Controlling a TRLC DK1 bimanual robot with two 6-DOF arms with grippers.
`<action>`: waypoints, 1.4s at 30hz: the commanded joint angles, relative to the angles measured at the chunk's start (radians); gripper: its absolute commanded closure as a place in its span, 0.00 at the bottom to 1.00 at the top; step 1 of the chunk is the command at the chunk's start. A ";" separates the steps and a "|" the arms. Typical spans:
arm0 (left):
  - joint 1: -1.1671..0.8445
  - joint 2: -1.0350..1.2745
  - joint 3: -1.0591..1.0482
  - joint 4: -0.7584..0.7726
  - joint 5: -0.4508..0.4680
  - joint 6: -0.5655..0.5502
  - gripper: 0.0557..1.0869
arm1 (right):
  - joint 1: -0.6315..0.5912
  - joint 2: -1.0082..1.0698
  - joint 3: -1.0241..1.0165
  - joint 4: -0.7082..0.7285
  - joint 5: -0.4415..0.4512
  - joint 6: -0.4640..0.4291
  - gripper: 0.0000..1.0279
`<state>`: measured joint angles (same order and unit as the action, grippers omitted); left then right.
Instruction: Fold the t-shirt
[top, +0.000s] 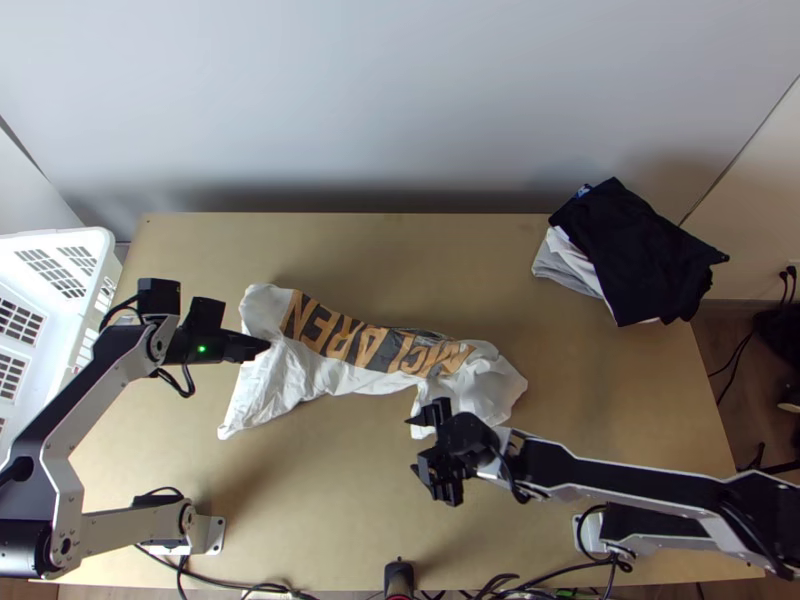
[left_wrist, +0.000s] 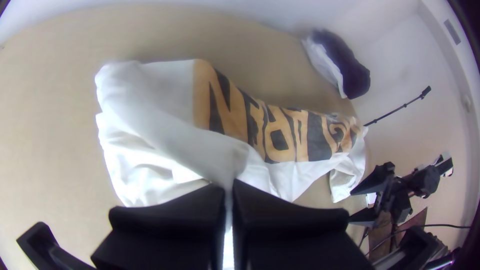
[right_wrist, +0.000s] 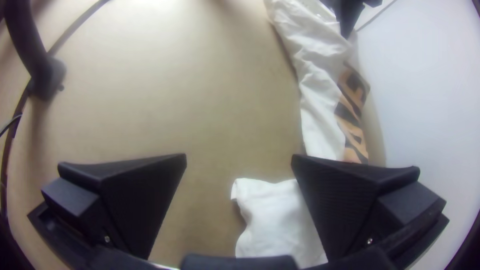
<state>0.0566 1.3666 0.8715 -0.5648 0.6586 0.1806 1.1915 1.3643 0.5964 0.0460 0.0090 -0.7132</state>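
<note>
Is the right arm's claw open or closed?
Open: the right gripper has its fingers wide apart, with table and white shirt showing between them.

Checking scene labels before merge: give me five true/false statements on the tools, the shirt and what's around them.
1. The left tool pinches the white t-shirt with an orange-and-black print. True.
2. Both tools are shut. False: the right tool is open.
3. The t-shirt lies spread out flat. False: it lies bunched in a long band.
4. A black cloth lies atop paler cloths. True.
5. No basket stands nearby. False: a white plastic basket does.
</note>
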 joint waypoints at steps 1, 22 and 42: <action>0.009 -0.024 0.003 -0.009 -0.002 0.014 0.97 | -0.072 0.117 0.013 0.068 -0.015 -0.012 0.05; 0.028 -0.046 0.020 -0.020 -0.001 0.014 0.97 | -0.211 -0.082 0.006 -0.140 -0.017 -0.028 0.18; 0.023 -0.070 0.018 -0.041 -0.001 0.011 0.97 | -0.150 0.042 0.034 -0.018 -0.017 0.060 0.26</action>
<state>0.0826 1.3022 0.8902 -0.6033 0.6579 0.1940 1.0241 1.3521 0.6109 -0.0181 -0.0078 -0.6804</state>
